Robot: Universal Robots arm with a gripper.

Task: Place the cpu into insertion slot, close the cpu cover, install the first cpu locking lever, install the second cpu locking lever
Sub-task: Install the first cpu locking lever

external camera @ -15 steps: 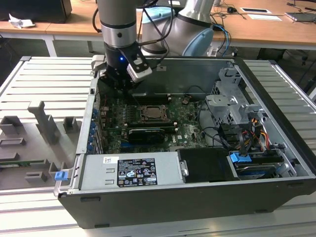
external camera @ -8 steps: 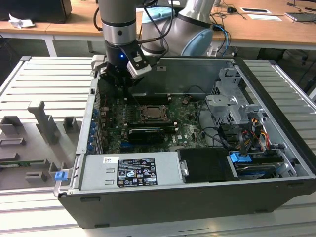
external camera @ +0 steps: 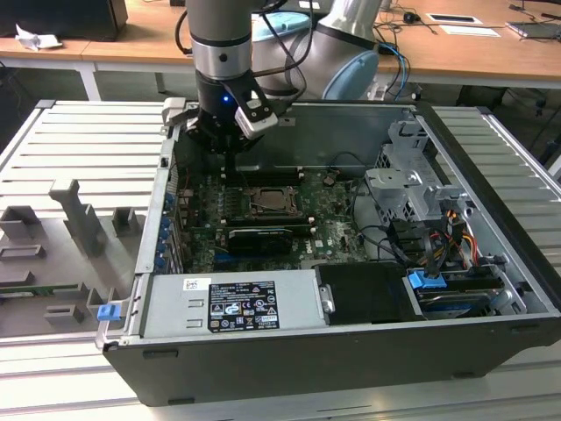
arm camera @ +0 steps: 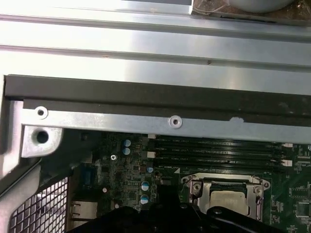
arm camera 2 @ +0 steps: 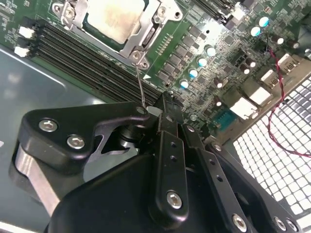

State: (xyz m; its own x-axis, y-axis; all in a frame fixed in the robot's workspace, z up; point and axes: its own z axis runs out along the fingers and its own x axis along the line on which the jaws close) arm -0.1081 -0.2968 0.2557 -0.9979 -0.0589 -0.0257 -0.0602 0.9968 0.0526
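The cpu (arm camera 2: 112, 18) shows its pale metal face in the insertion slot (external camera: 276, 203) on the green board. The silvery cpu cover (arm camera 2: 141, 39) lies flat around it. A thin wire locking lever (arm camera 2: 140, 82) rises from the socket's corner up to my fingertips. My gripper (arm camera 2: 163, 104) hangs just above the board beside the socket, fingers together. I cannot tell whether the lever is pinched or only touched. In the exterior view the gripper (external camera: 230, 167) stands over the board towards that view's left of the socket. The first wrist view has the cpu (arm camera: 228, 200) under the cover (arm camera: 194, 187).
Long black memory slots (arm camera 2: 87, 58) run beside the socket. The case's metal wall (arm camera: 146, 124) stands close behind the gripper. A power supply (external camera: 232, 303), a drive cage (external camera: 412, 189) and loose cables (external camera: 438, 246) fill the case's other parts. Grey fixtures (external camera: 79, 219) sit outside.
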